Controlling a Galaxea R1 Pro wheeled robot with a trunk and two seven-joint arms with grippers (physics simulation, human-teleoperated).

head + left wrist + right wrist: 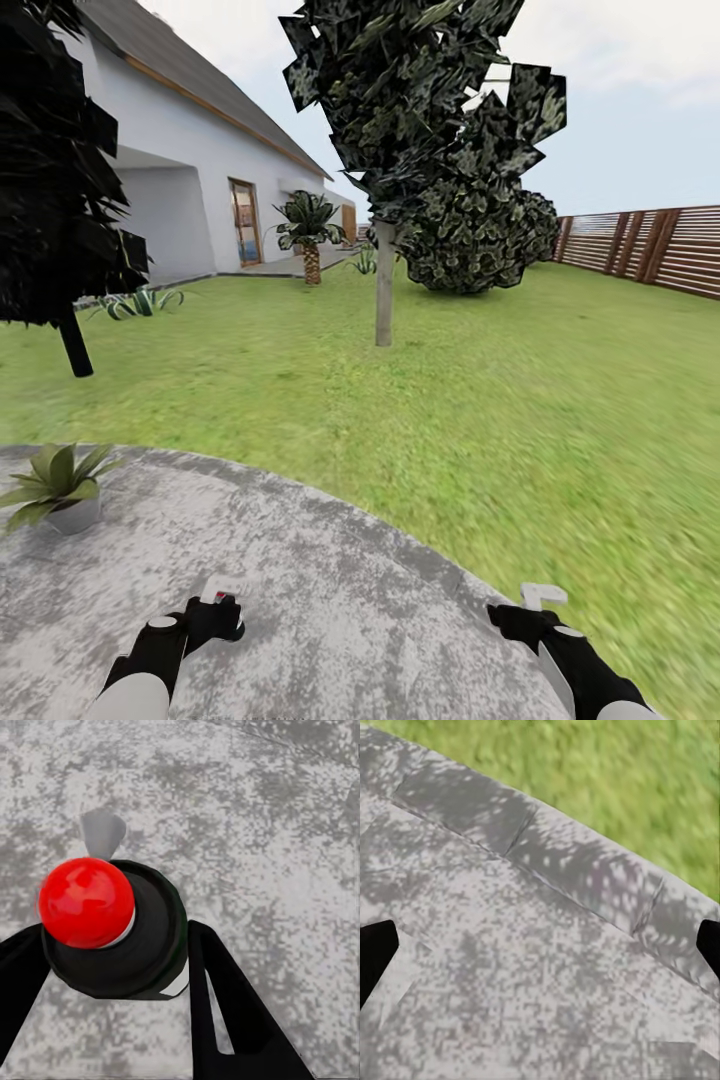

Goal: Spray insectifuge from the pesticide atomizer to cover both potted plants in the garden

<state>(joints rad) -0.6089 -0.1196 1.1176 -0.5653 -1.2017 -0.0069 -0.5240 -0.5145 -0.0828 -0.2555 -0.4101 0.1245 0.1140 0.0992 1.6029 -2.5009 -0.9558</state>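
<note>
My left fingers (112,967) are gripping the pesticide atomizer (120,937) over the mottled patio (330,590) (lawn (480,400) beyond); my right fingers (540,945) are hanging spread apart.

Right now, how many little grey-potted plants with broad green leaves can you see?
1. The grey-potted green rosette plant stands on the mottled grey paved patio, ahead-left of the left gripper. The second may be out of frame.

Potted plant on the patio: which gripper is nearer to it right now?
Left. The left gripper, shut on the pesticide atomizer, is over the patio on the potted plant's side; the right gripper hangs open, further off at the patio's grass edge.
</note>
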